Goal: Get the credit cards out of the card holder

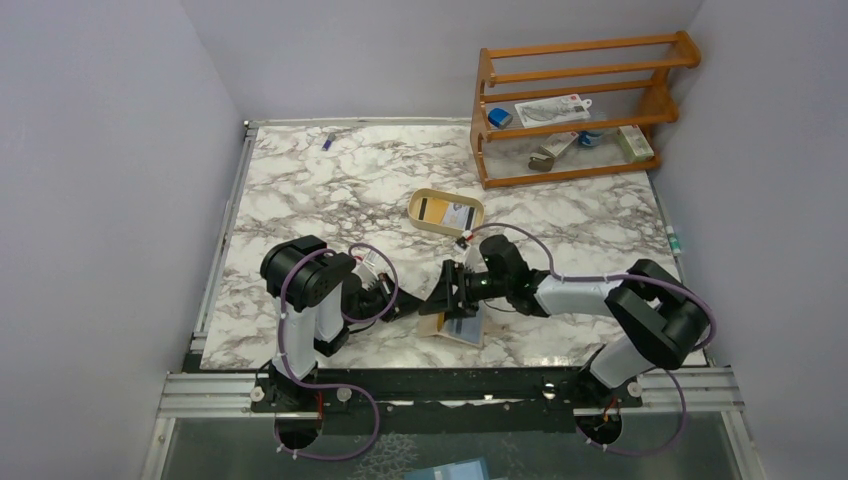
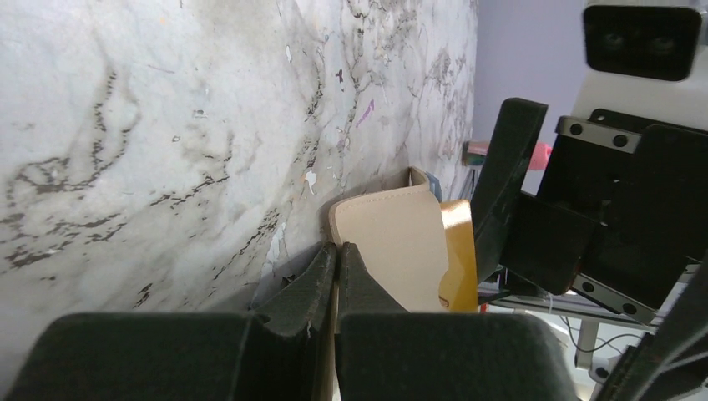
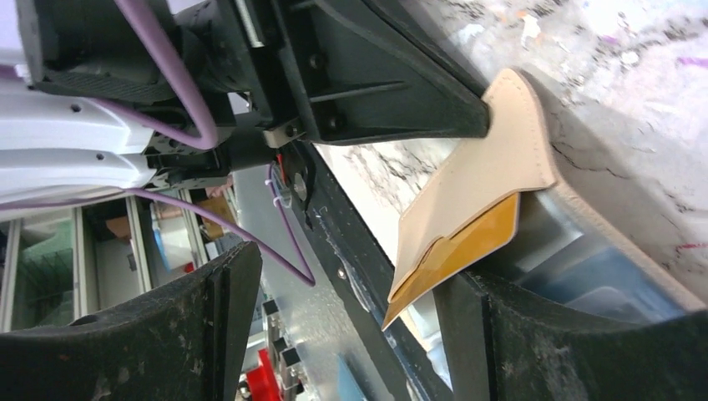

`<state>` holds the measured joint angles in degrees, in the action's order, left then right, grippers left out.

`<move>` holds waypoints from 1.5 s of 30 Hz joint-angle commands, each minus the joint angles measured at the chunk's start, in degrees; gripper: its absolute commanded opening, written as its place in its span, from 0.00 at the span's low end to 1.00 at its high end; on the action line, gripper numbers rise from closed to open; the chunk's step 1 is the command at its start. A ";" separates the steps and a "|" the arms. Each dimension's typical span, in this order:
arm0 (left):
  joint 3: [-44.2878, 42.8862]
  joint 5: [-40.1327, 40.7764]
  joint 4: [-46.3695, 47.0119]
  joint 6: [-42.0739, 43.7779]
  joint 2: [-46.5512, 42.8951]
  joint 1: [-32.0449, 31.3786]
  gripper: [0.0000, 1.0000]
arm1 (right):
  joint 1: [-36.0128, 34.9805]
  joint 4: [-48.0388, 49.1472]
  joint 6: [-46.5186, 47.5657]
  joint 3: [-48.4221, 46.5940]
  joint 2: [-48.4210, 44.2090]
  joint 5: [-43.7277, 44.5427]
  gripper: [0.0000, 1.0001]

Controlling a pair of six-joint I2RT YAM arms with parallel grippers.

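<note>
Now, left claw: clamped on the left edge of the card holder, pinning one beige flap.
Right claw: spread wide, one side on each flank of the raised flap, gripping nothing that I can see.
Holder's place: near middle of the counter, between my two arms, partly spread.
Yellow-orange card: poking out of its beige pocket, one corner free.
Next move, as I judge it: bring the right claw onto that exposed corner only, close gently, and pull along the pocket's line.
Left's job: hold firm so the holder doesn't trail.
Risk: pinching pocket and card together.
Tray: farther back, cards lying in it, a likely drop spot.
</note>
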<state>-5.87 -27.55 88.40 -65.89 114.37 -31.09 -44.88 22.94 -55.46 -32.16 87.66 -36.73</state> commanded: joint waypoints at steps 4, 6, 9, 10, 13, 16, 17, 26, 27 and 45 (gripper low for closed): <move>2.62 6.24 14.34 6.82 3.58 0.59 0.00 | 0.23 2.42 1.06 2.56 0.95 1.80 0.60; 2.53 6.20 14.30 6.78 3.71 0.59 0.00 | 0.23 1.63 1.52 3.24 0.42 2.42 0.54; 2.44 6.19 14.29 6.81 3.84 0.59 0.00 | 0.21 0.02 2.29 4.04 -0.75 3.36 0.50; 2.40 6.19 14.29 6.82 3.85 0.59 0.00 | 0.19 -0.55 2.60 4.27 -1.35 3.82 0.48; 2.35 6.07 14.31 6.78 3.97 0.59 0.00 | 0.36 -2.26 3.89 4.77 -2.98 4.62 0.38; 2.27 6.02 14.32 6.82 4.19 0.59 0.00 | 0.56 -2.61 4.64 5.00 -3.43 4.65 0.28; 2.27 6.02 14.31 6.80 4.27 0.59 0.00 | 0.66 -2.45 4.66 5.00 -3.33 4.50 0.22; 2.72 6.01 14.31 6.91 3.83 0.59 0.00 | 0.65 0.18 3.46 5.72 -0.30 2.88 0.01; 2.78 6.02 14.30 6.99 3.84 0.59 0.00 | 0.74 -0.65 3.81 5.85 -0.90 3.14 0.01; 2.62 5.84 14.26 6.70 2.78 0.73 0.00 | 5.41 -26.55 15.98 3.04 -13.34 9.38 0.01</move>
<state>-5.78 -27.40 88.40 -65.71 114.21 -31.09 -41.58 6.35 -44.40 -26.39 77.52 -30.13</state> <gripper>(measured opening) 0.013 0.016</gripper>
